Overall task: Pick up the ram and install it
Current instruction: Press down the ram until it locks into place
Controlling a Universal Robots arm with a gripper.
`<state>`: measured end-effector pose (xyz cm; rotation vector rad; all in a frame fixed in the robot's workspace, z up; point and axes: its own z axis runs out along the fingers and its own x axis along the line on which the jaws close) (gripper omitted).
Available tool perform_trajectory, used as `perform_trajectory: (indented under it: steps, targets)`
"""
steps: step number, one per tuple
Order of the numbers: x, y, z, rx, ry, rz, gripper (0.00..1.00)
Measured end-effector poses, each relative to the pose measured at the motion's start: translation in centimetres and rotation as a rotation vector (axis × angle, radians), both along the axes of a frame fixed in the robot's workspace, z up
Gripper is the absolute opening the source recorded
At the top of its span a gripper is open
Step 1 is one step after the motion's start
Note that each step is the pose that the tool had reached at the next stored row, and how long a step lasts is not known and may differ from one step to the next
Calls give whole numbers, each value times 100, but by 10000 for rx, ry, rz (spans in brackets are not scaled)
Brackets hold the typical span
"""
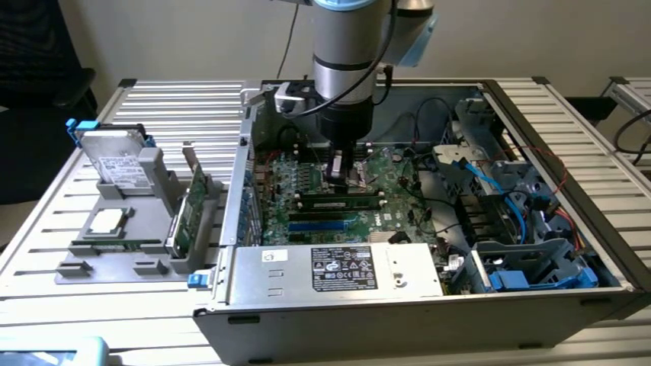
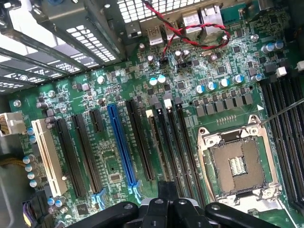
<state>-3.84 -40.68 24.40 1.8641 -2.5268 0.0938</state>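
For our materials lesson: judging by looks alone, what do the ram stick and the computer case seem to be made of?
The ram: apparently fibreglass circuit board, matt green, carrying dark chips. The computer case: seemingly sheet metal, dull grey, with thin folded edges and, in the wrist view, punched vent holes.

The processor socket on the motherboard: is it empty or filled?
Empty. The processor socket shows its bare contact field inside the metal frame; no chip covers it.
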Motion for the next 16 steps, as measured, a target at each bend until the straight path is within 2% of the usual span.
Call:
perform_trajectory:
  steps: [16]
  targets:
    - [0,0,0,0,-1,-2133,11]
